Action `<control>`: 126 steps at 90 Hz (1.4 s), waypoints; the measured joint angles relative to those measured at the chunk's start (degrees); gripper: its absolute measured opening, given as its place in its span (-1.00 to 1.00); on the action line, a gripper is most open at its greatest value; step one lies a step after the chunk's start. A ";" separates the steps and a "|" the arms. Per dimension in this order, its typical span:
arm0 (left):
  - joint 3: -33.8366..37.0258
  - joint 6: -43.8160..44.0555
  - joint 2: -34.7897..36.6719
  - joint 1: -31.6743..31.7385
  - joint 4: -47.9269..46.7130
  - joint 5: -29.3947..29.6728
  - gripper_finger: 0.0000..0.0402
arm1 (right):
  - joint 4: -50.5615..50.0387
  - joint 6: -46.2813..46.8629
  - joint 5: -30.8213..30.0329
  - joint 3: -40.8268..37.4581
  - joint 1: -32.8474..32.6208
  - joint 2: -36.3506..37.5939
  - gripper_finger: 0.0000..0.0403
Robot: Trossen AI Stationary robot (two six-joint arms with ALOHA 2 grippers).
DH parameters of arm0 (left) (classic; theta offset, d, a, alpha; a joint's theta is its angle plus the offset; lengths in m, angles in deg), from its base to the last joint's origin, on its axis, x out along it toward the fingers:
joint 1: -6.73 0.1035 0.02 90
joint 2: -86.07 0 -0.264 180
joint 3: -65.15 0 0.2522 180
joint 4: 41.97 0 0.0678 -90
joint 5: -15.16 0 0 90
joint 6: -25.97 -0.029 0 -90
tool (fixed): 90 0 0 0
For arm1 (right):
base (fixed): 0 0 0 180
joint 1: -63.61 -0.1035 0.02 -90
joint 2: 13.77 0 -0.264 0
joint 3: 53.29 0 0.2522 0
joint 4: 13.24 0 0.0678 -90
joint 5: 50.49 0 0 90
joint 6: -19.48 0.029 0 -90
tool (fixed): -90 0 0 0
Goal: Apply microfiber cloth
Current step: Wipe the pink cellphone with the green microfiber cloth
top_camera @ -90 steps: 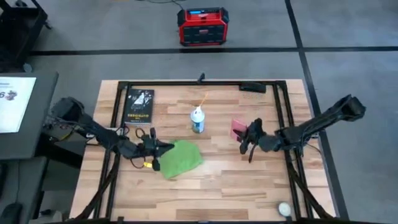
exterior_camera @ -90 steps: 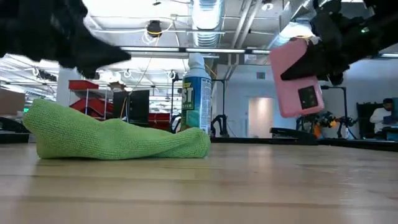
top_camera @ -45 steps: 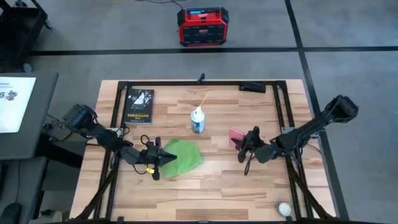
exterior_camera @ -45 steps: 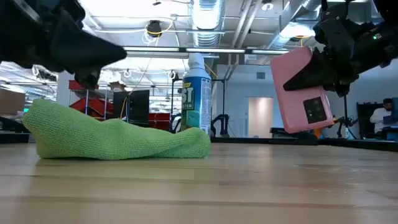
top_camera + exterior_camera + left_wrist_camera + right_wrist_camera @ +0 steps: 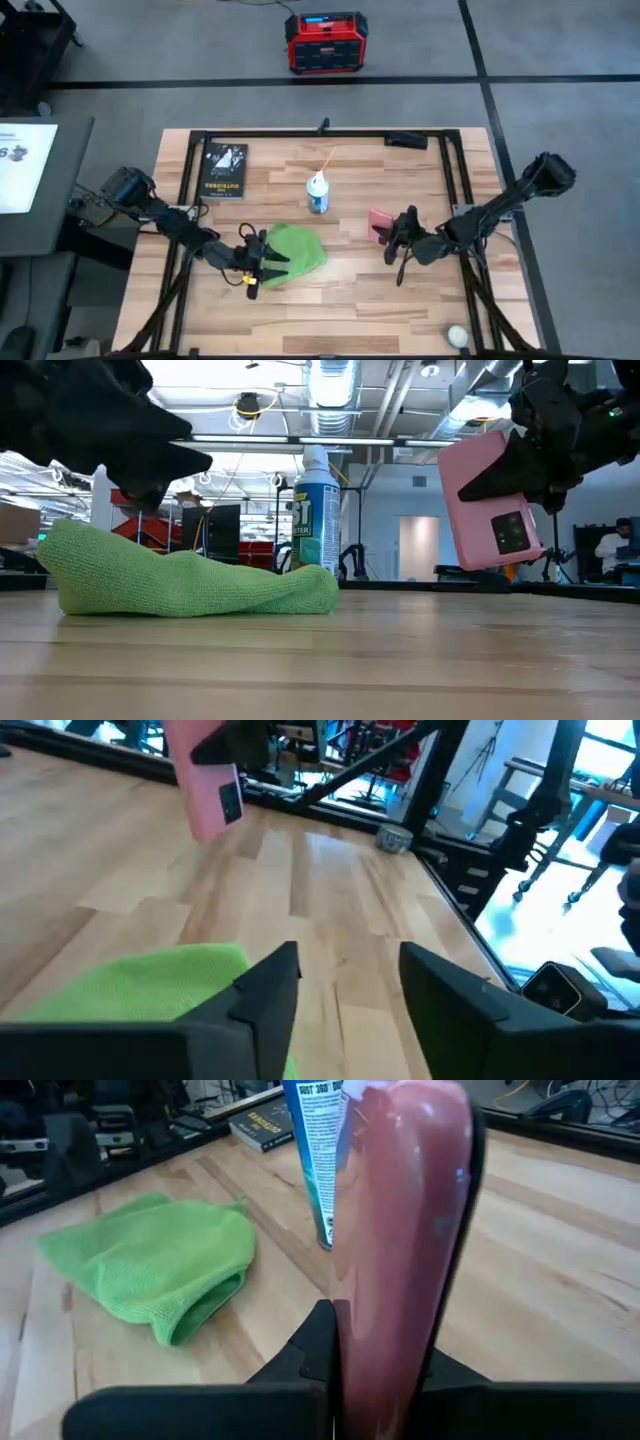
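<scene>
Left pincer poised at the cloth, right pincer holding the phone aloft

We see the bright lime-green microfiber cloth [image 5: 290,253] lying crumpled near the middle of the wooden desk [image 5: 350,310], with our left pincer [image 5: 262,262] at its left-edge side, fingers apart and empty. Our right pincer [image 5: 392,233] is clamped on the flat pink phone [image 5: 490,500], raised clear of the desk. We judge the risk to be a shallow pinch: soft folds could slip out, or drag the cloth against the white-and-blue spray can [image 5: 318,192].

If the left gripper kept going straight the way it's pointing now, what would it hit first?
Most likely the wooden desk. The left gripper is open and points across the table past the cloth, at bare wood, with its fingers just above the fabric. Depth is unclear, so it might skim over the top.
</scene>
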 joint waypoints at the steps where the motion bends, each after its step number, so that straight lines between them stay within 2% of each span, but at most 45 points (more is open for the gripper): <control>1: -0.01 0.00 0.01 -0.05 -0.13 -0.03 -0.17 | 0.00 0.00 0.00 0.00 0.00 0.00 -0.94; 15: -0.04 5.30 0.09 -1.00 -6.72 -0.21 -0.15 | -0.04 -0.02 0.02 0.00 0.00 0.00 -0.94; 37: 0.01 22.15 5.82 -4.58 -27.91 -0.15 -0.16 | -0.17 -0.07 0.04 0.00 0.04 0.00 -0.94; 53: 0.01 24.61 13.87 -7.95 -36.64 0.66 -0.16 | -0.17 -0.07 0.04 0.00 0.04 0.00 -0.94; 71: 0.01 26.04 20.59 -10.79 -45.18 5.62 -0.16 | -0.15 -0.05 0.02 0.00 0.11 0.00 -0.94; 85: 0.03 30.43 19.39 -12.17 -50.54 6.05 -0.16 | -0.15 -0.06 0.02 0.00 0.11 0.00 -0.94; 95: 0.01 30.16 17.65 -13.14 -51.21 8.33 -0.16 | -0.14 -0.04 0.02 0.00 0.22 0.00 -0.94; 116: 0.01 30.47 10.75 -13.55 -50.55 11.58 -0.16 | 0.59 0.00 0.02 0.00 0.22 0.02 -0.94; 126: 0.01 29.44 5.02 -13.55 -45.16 14.78 -0.16 | 0.66 0.00 0.00 0.00 0.22 0.02 -0.94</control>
